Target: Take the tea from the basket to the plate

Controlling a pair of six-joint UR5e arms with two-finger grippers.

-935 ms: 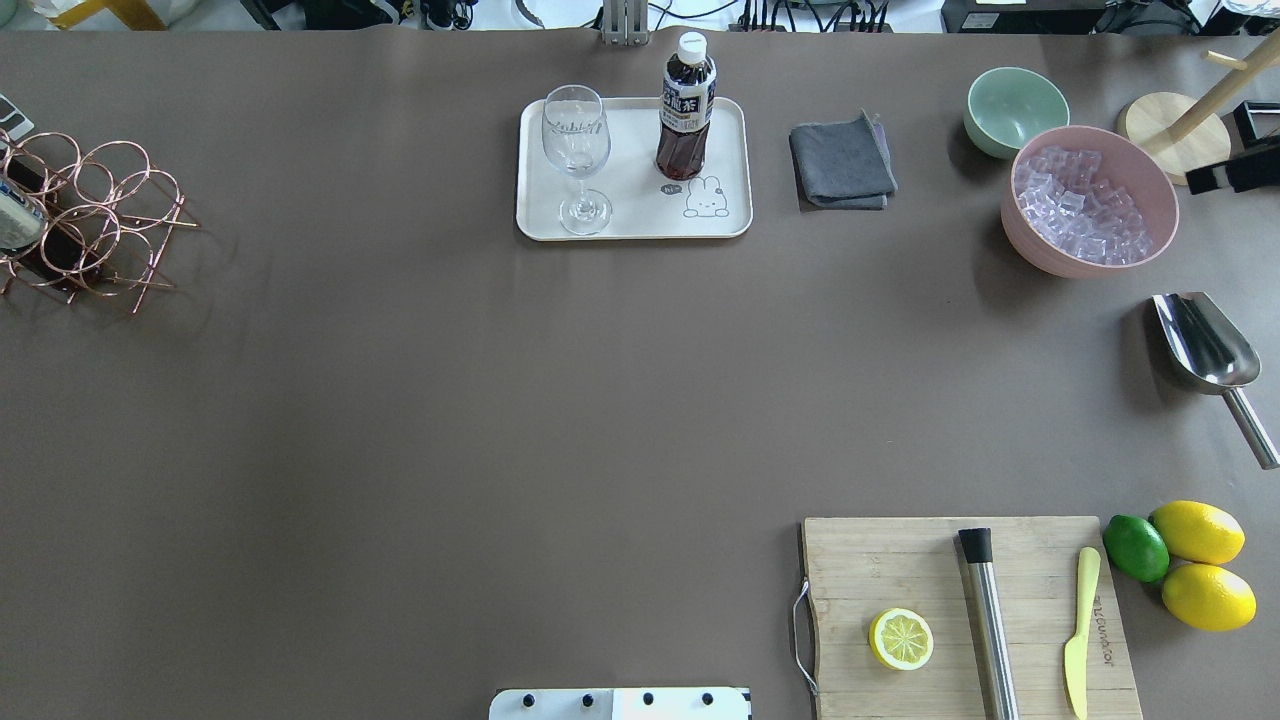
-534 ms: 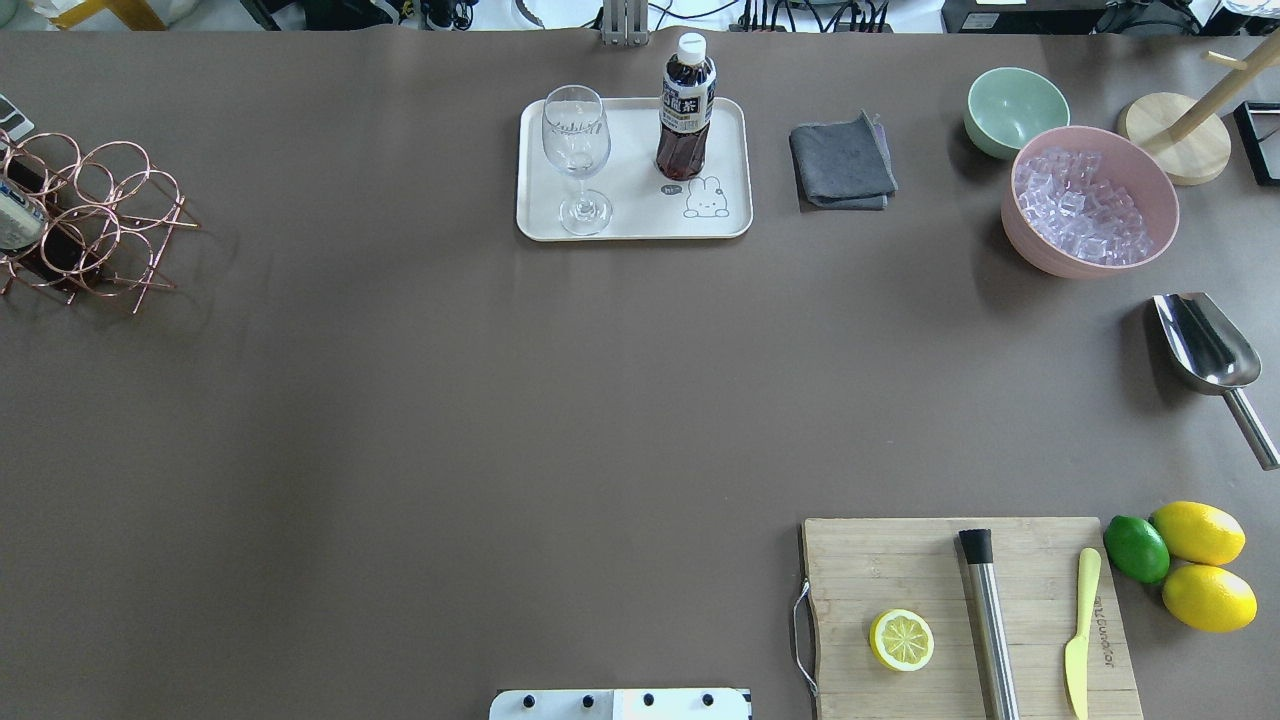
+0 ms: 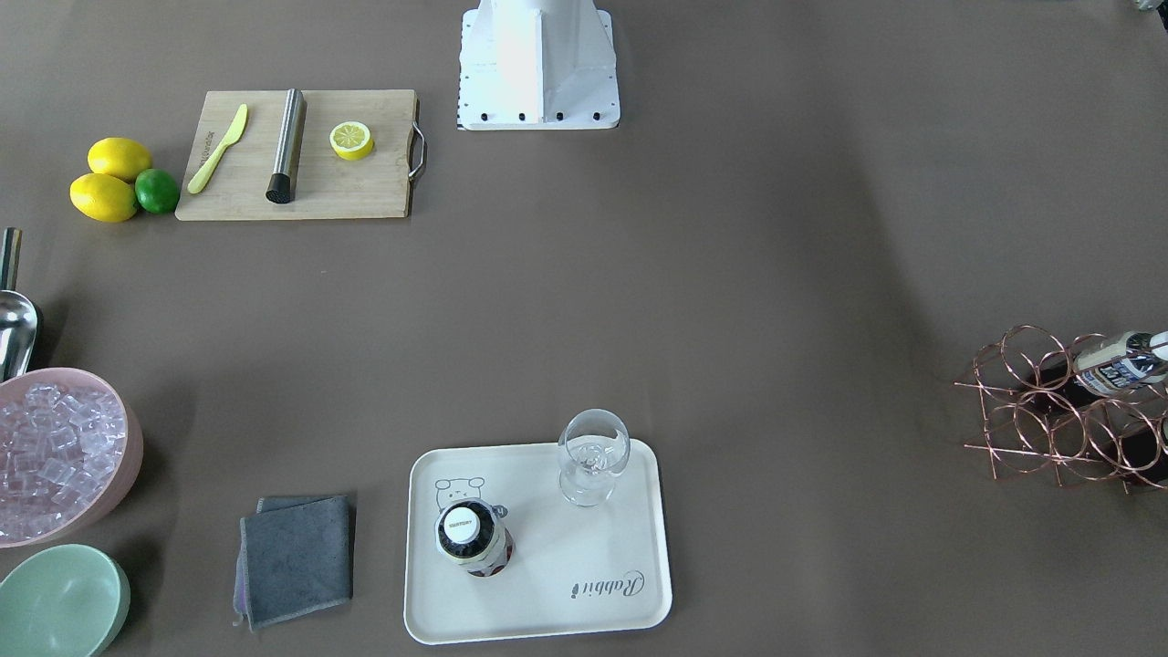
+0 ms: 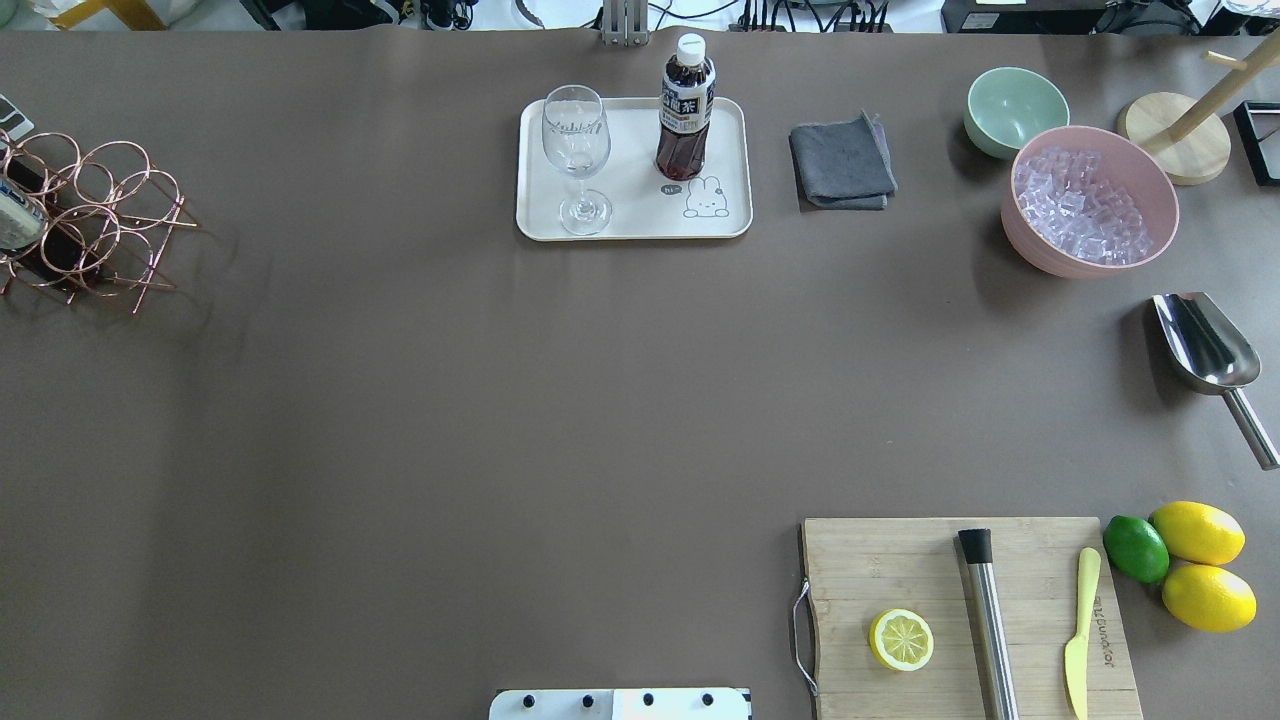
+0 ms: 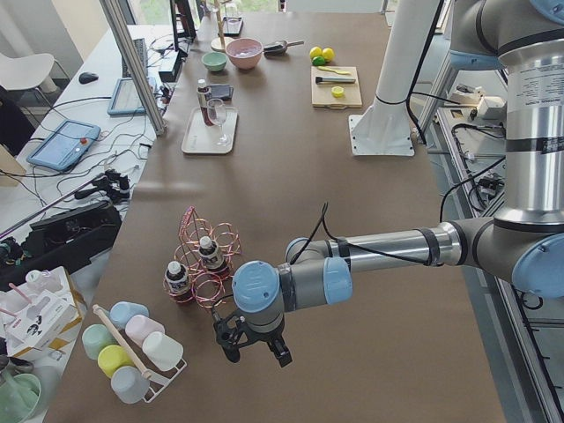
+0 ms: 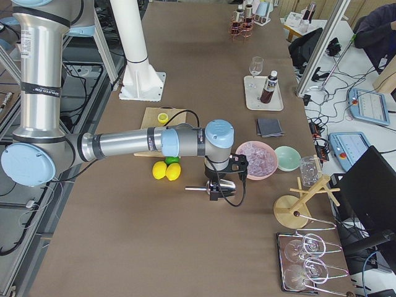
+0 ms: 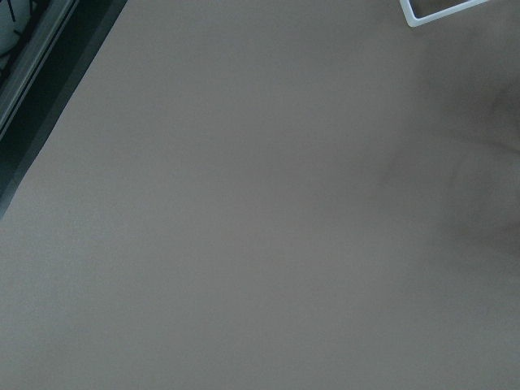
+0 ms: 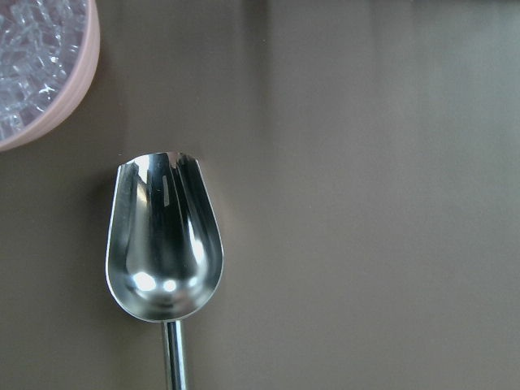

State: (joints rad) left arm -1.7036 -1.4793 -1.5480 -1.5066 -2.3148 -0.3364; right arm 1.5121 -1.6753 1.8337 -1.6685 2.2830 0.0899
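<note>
One tea bottle (image 4: 685,120) stands upright on the cream plate (image 4: 640,218), next to the bear drawing; from across the table I look down on its white cap (image 3: 461,526). The copper wire basket (image 4: 95,215) sits at the table's left end with two more tea bottles standing in it. My left gripper (image 5: 249,346) shows only in the exterior left view, hanging over the table near the basket (image 5: 207,260). My right gripper (image 6: 224,184) shows in the exterior right view, above the steel scoop. Both are open.
A wine glass (image 4: 575,150) shares the plate. A grey cloth (image 4: 842,162), green bowl (image 4: 1015,108), pink bowl of ice (image 4: 1088,200) and scoop (image 8: 162,244) lie to the right. Lemons (image 4: 1200,560) lie beside a cutting board (image 4: 880,560) that carries a knife and half a lemon.
A dark part of the right arm at the overhead view's right edge has moved out of that view. The bottles, plate and basket have not moved.
</note>
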